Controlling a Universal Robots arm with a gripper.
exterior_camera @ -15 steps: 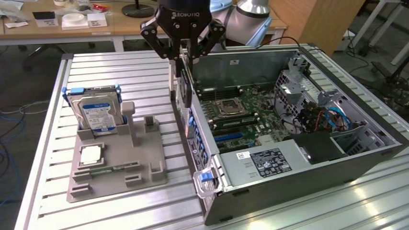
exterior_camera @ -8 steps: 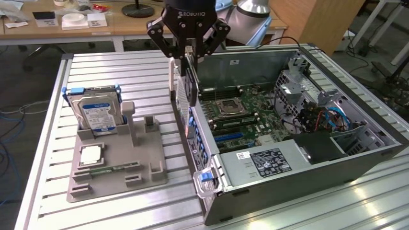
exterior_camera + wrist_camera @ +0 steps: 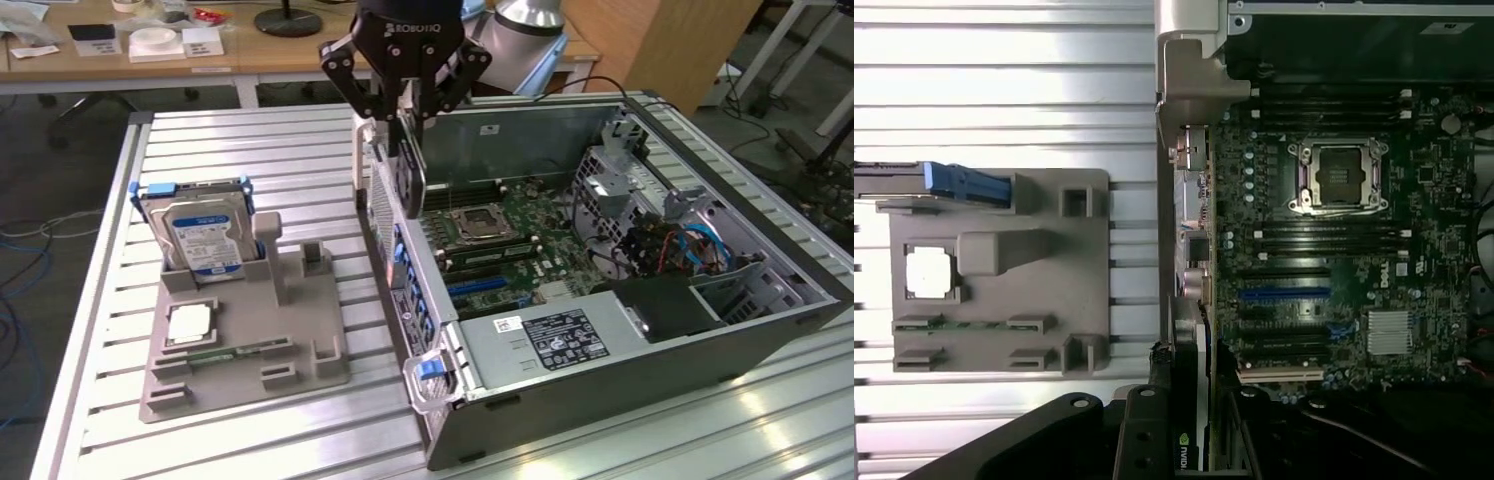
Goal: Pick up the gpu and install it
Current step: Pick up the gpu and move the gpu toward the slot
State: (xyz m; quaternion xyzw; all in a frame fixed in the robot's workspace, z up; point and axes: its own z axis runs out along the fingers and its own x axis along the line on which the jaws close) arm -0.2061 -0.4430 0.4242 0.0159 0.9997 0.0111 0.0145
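Fingers (image 3: 1139, 440) of the ROBOTIQ-lettered gripper (image 3: 406, 112) pinch the gpu (image 3: 406, 175) upright over the open computer case (image 3: 747, 335); DELL is printed on the motherboard (image 3: 1444, 240).

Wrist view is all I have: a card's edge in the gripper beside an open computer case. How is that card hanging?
Observer: The black gripper is shut on the gpu, a thin flat dark-faced card. It hangs upright at the rear wall of the open grey computer case, and its lower end looks clear above the green motherboard.
Operator: What's on the face of the drive in the holder?
Observer: The silver hard drive stands upright in the grey plastic holder, and its blue-white label faces the exterior camera.
Operator: What fills the case past the expansion slots?
Observer: A grey power supply box with a black label, at the end nearest the exterior camera.
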